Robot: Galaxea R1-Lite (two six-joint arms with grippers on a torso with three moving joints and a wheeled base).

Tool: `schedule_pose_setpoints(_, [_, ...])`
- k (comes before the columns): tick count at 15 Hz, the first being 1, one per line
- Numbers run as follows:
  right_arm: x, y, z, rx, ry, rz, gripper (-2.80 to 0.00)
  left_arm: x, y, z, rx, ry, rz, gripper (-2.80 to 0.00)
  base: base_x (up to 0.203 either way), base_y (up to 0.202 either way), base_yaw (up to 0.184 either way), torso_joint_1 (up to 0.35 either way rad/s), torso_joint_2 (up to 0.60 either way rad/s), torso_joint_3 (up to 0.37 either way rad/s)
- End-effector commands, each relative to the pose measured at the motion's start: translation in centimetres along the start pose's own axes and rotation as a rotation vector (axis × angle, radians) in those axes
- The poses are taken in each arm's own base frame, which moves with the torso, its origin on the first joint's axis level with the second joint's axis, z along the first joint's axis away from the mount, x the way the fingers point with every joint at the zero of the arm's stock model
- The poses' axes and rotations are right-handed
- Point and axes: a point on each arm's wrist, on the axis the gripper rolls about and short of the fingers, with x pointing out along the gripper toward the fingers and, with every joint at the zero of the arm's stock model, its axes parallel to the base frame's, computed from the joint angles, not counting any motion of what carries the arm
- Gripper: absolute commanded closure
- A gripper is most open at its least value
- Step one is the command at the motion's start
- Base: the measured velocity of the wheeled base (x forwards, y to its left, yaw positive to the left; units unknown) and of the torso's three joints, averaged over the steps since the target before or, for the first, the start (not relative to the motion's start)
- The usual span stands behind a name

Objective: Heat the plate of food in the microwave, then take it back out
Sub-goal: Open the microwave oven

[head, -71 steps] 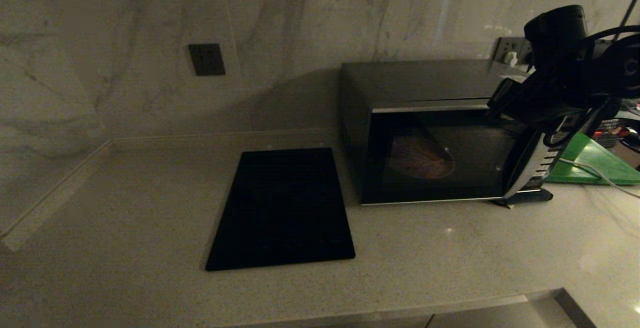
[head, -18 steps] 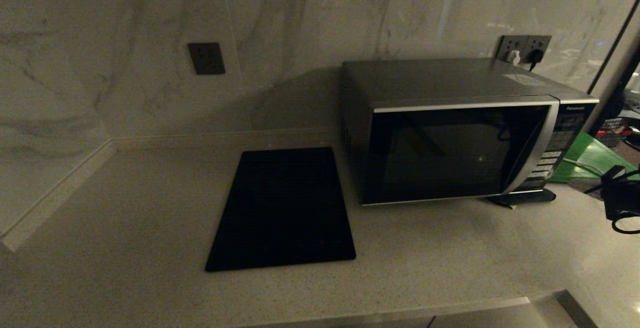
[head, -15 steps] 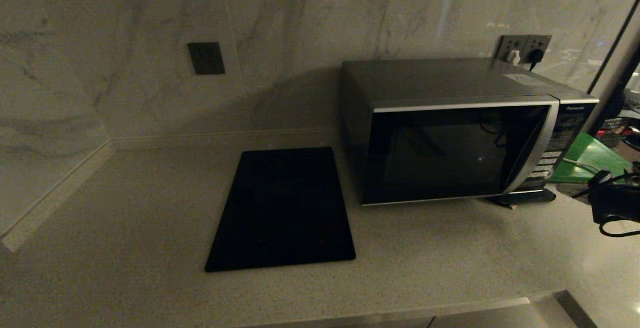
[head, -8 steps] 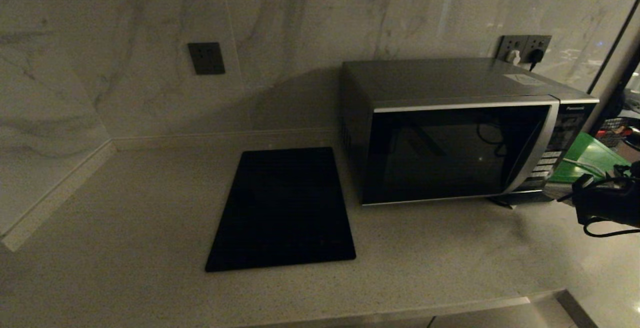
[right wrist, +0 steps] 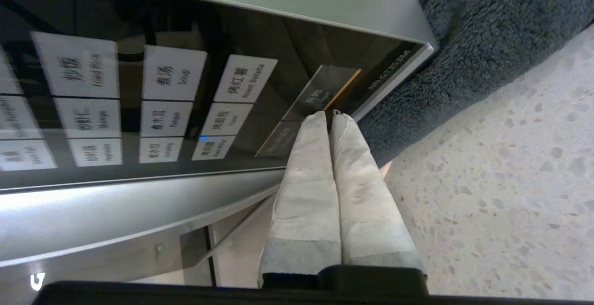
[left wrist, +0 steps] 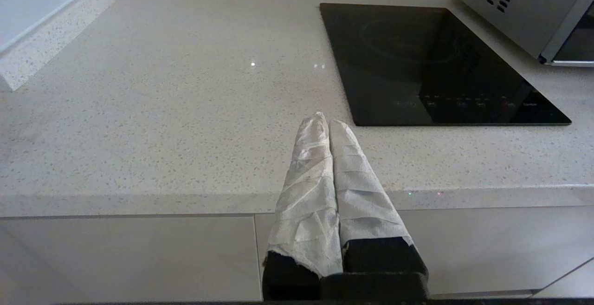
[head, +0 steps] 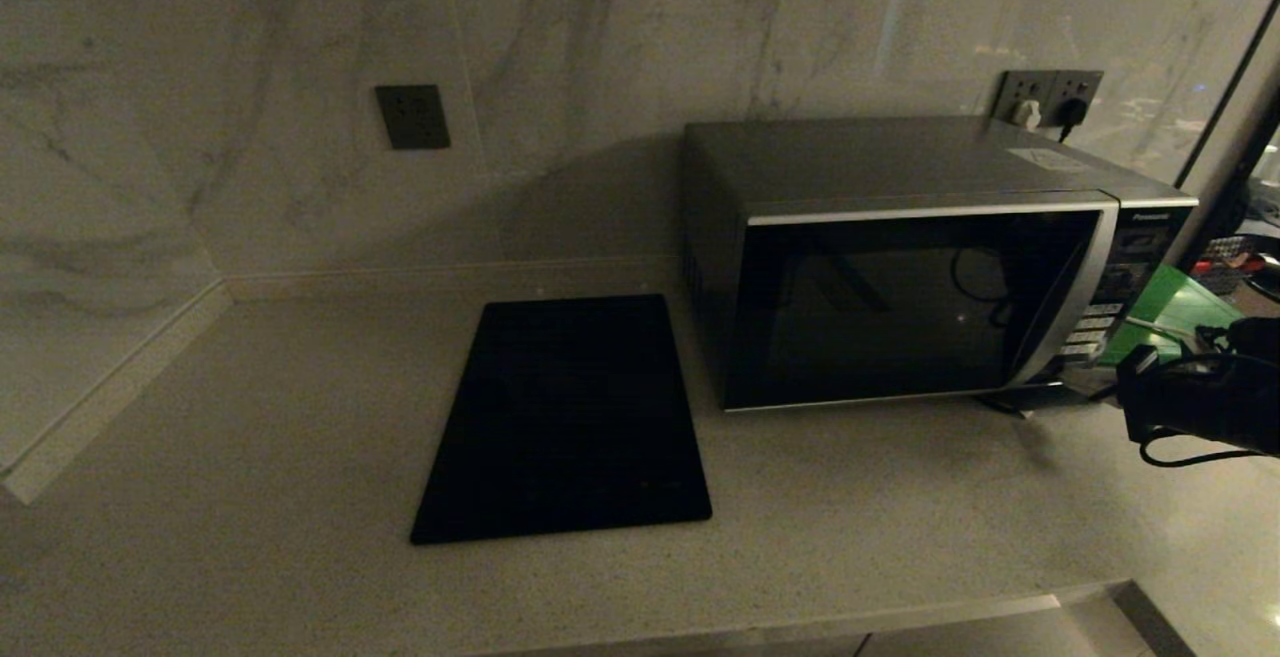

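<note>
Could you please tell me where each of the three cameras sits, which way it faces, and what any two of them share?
Head view: high on the robot, looking forward and down at the microwave, cooktop and countertop; right gripper at the right edge.
Left wrist view: behind the shut left gripper, low at the counter's front edge, facing the cooktop.
Right wrist view: behind the shut right gripper, facing the microwave's button panel.
Shared: head and left wrist views both show the cooktop and microwave.

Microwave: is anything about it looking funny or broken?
Nothing looks broken or spilled. The microwave stands straight with its door shut. The right gripper, shut, points at a button low on the panel.
</note>
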Motion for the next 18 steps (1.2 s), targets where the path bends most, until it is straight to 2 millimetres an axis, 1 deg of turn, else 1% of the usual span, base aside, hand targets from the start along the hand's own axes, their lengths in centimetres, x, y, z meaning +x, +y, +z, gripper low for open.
schedule_pose_setpoints(1, [0.5,0.0,0.1,-0.005,0.004,0.01,0.0,0.0,0.0,0.0,-0.001,0.001,0.001,0.0,0.0,0.0,0.0,0.0,0.0,0.0])
schedule_pose_setpoints(6, [0.8,0.4,1.0,-0.012,-0.021,0.023,0.0,0.0,0.0,0.0,-0.001,0.001,0.001,0.0,0.0,0.0,0.0,0.0,0.0,0.0])
schedule_pose_setpoints(9, [1.2,0.3,1.3,-0.017,-0.024,0.028,0.0,0.0,0.0,0.0,-0.001,0.001,0.001,0.0,0.0,0.0,0.0,0.0,0.0,0.0])
schedule_pose_setpoints(18, [1.5,-0.5,1.1,-0.003,-0.015,0.018,0.0,0.0,0.0,0.0,-0.001,0.001,0.001,0.0,0.0,0.0,0.0,0.0,0.0,0.0])
